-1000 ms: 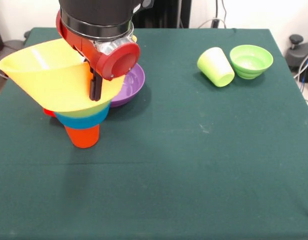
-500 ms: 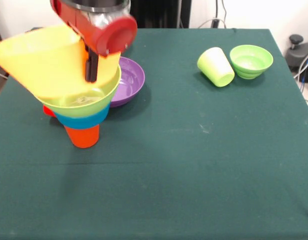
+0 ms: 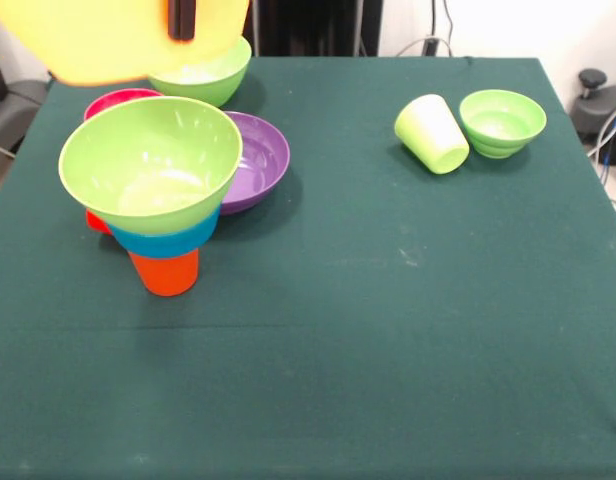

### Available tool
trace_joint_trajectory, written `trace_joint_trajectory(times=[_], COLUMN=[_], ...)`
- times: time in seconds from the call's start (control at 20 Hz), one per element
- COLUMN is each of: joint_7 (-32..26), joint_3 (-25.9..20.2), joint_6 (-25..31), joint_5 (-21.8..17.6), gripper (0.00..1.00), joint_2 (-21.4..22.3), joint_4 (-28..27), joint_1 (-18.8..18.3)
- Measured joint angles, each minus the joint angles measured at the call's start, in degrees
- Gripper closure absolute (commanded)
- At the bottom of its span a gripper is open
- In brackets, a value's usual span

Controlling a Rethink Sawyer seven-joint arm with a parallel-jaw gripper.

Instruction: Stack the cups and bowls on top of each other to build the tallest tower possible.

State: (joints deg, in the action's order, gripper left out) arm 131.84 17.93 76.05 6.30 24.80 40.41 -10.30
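In the front view we saw the gripper (image 3: 181, 20) at the top edge, one dark finger (image 3: 181, 20) lying against the wall of the yellow bowl (image 3: 108, 40), which hung clear above the table (image 3: 388, 330). We took the gripper to be clamped on that bowl's rim, though only one finger showed.

The tower (image 3: 158, 200) stood at the left: an orange cup (image 3: 166, 272) at the bottom, a blue bowl (image 3: 166, 242) on it, and a wide green bowl (image 3: 148, 165) on top. A purple bowl (image 3: 260, 160) sat just behind it to the right, with a magenta bowl (image 3: 113, 100) and another green bowl (image 3: 203, 80) farther back. Well apart at the right, a lime cup (image 3: 431, 133) lay tipped beside a small green bowl (image 3: 502, 122).
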Motion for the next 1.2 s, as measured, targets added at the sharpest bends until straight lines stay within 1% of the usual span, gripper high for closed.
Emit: trace_joint_trajectory(times=[0.25, 0.85, 1.05, 1.2], joint_7=[0.00, 0.00, 0.00, 0.00], joint_3=[0.01, -0.01, -0.01, -0.01], joint_6=[0.26, 0.26, 0.08, -0.96], joint_5=[-0.17, -0.55, -0.68, -0.75], gripper=[1.00, 1.00, 1.00, 1.00], joint_2=[1.24, 0.72, 1.03, 1.62], joint_4=[0.01, 0.19, 1.10, 2.91], joint_1=[0.08, 0.07, 0.07, 0.14])
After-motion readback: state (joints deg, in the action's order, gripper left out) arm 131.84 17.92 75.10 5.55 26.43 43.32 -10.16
